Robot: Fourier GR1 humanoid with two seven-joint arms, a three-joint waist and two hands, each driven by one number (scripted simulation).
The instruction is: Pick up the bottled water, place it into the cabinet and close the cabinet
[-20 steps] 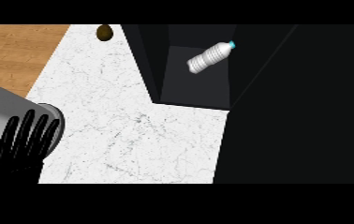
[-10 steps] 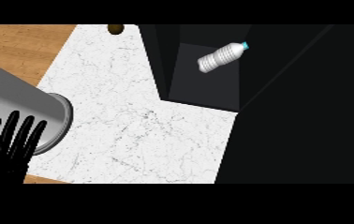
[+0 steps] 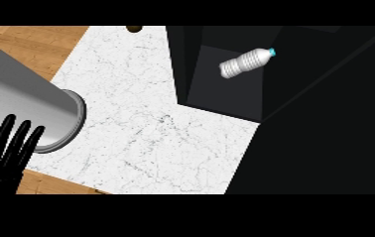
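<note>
A black robot hand [image 3: 16,149] is seen at the lower left edge of the head view, its fingers straight and spread, nothing held in them; next to it is a grey cylindrical object [image 3: 33,107] that crosses in from the left edge. Which of the two hands it is cannot be told from this view, and no other hand is shown. Beneath the hand lies a white marble-patterned counter top [image 3: 139,122], bordered at left by a brown wooden surface [image 3: 36,45]. A small dark brown rounded object [image 3: 135,29] is cut by the upper edge of the counter. To the right, a dark open cabinet [image 3: 219,89] is seen, and within it the clear ribbed plastic water bottle with a blue cap [image 3: 246,63] is lying tilted, well apart from the hand. No label or writing can be read on the bottle.
</note>
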